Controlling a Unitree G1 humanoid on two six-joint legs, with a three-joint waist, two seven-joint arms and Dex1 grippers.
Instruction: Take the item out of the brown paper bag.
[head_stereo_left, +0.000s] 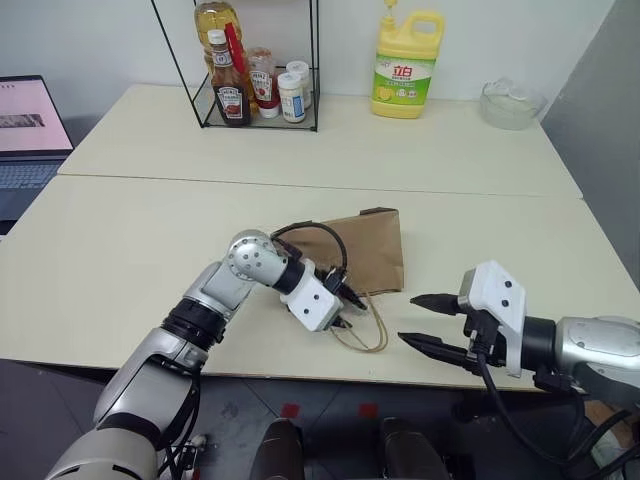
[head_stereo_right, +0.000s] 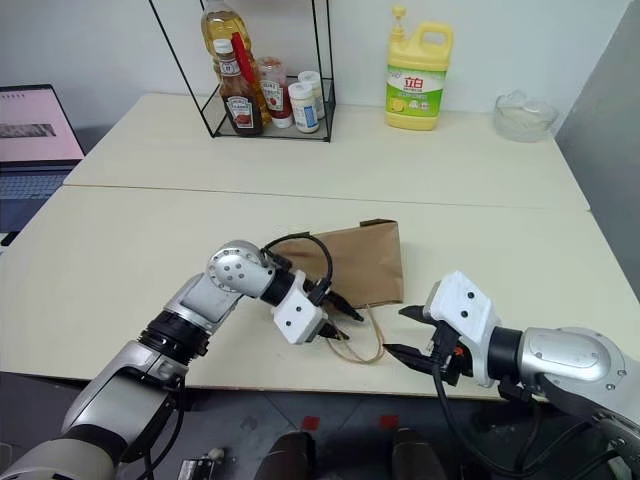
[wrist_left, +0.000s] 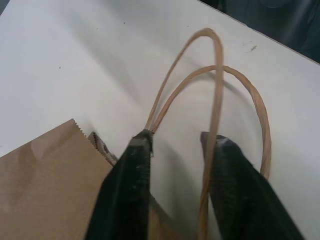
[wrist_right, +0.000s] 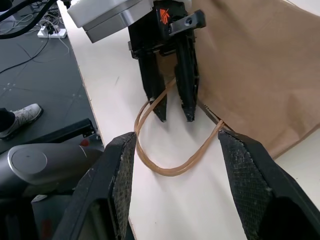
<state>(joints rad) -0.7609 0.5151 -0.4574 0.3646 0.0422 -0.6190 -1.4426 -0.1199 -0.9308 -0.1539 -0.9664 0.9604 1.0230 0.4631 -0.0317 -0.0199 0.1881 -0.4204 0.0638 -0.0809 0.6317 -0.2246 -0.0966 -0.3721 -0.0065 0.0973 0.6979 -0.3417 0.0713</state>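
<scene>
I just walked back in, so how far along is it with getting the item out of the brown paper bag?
Early. Nothing looks done: the brown paper bag lies flat on the table, no item in sight. In hand: the left gripper is at the bag's mouth, fingers astride the cord handles, a gap between them. The right gripper waits open nearby. Left: open the bag, take the item out.

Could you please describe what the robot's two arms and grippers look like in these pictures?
Both arms are silver-grey metal with black joint rings and rounded silver wrist housings. Each ends in a white boxy block carrying two black tapered fingers: the left gripper bears a small orange mark, seen in the right wrist view, and the right gripper has textured finger pads. Black cables loop along both wrists.
</scene>
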